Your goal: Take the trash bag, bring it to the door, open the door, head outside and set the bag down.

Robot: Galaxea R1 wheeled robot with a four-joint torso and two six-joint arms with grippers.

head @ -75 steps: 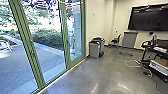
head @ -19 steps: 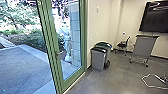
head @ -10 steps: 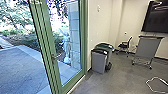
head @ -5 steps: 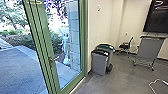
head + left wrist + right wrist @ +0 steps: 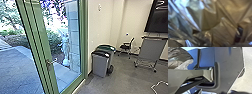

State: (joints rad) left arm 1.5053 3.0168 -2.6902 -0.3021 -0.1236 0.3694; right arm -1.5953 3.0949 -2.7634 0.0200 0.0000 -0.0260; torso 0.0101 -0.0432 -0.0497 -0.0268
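Compared with the frame half a second ago, the robot's outlook has swung a little to its left and drawn closer to the door. The green-framed glass door looks shut, as before; its metal handle now sits lower and farther left in view. The wall screen and the wheeled grey panel have slipped toward the right edge, the panel now partly cut off. Gray bin and green-lidded bin hold their places side by side near the wall, with the black chair beyond them. The white base of a stand rests on the concrete floor.

Through the glass: paving, shrubs, and a pale upright figure beside a block wall.

Labels: a small pale patch on each bin lid, too blurred to read.

Trash bag: dark, glossy, creased plastic, right up against the left wrist camera. The right wrist view catches it too, beside a grey part of the robot. Whether the left gripper or right gripper is clenched, released or grasping the bag, I cannot tell.
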